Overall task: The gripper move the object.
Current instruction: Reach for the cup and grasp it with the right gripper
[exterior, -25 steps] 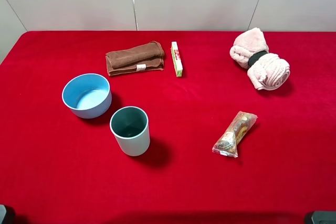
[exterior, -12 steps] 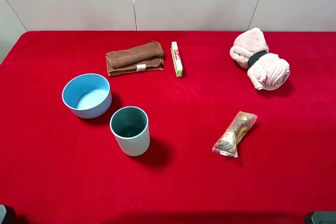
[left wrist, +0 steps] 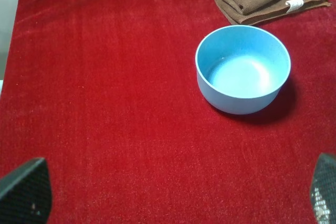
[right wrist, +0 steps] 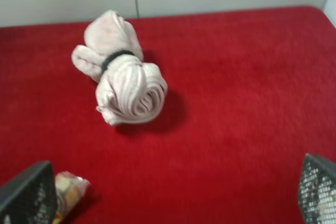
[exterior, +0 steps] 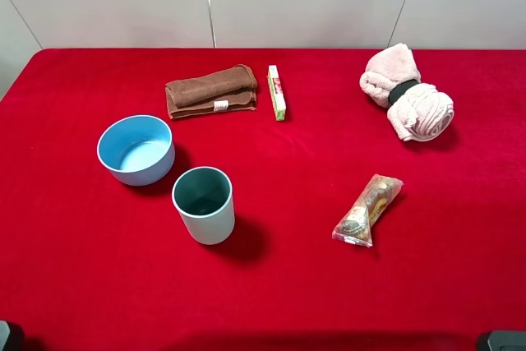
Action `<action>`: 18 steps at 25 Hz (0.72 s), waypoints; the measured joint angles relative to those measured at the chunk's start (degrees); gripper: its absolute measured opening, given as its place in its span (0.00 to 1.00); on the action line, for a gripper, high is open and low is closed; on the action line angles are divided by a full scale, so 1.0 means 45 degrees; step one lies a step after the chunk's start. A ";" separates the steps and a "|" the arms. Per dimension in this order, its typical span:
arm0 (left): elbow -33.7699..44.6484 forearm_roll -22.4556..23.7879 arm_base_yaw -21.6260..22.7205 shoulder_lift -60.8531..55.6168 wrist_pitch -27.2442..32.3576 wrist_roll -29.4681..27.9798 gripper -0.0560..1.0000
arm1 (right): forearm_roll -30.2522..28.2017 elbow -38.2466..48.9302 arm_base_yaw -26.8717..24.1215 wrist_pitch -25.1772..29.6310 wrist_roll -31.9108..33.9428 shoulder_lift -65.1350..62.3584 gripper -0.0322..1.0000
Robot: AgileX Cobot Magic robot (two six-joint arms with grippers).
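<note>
Stillness is the finding: across the last second nothing on the table [exterior: 312, 285] has shifted, and neither arm has come forward in the high view. That suggests the task has not really begun, with the approach and the grasp both ahead.

The tumbler [exterior: 204, 205] stands upright on the left half of the table, towards the front. It sits just beside the light-blue bowl [exterior: 136, 150] but apart from it, and nothing touches it. It does not show in either wrist view.

The left gripper [left wrist: 173, 192] is spread wide, its two tips at opposite corners of its own view with bare cloth between them and the bowl ahead. The right gripper [right wrist: 173, 192] is spread just as wide and empty, facing the pink towel roll [exterior: 407, 92]. The left one looks the nearer to the tumbler, so it is probably the one to reach.

Counted:
- one tumbler
- one bowl
- one folded brown cloth [exterior: 211, 90]
- one narrow box [exterior: 277, 92] beside the cloth
- one pink towel roll with a dark band
- one clear-wrapped packet [exterior: 368, 210]
- two grippers
</note>
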 joint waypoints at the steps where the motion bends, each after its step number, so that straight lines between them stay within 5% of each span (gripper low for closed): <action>1: 0.0000 0.0000 0.0000 0.0000 0.0000 0.0000 0.98 | 0.0155 -0.0106 0.0000 -0.0096 -0.0242 0.0020 0.70; 14: 0.0000 0.0000 0.0000 0.0000 0.0000 0.0000 0.98 | 0.3038 -0.2632 0.0015 -0.0168 -0.3430 0.5365 0.70; 18: 0.0000 0.0000 0.0000 0.0000 0.0000 0.0000 0.98 | 0.3839 -0.3710 0.0772 0.0373 -0.3963 0.7269 0.70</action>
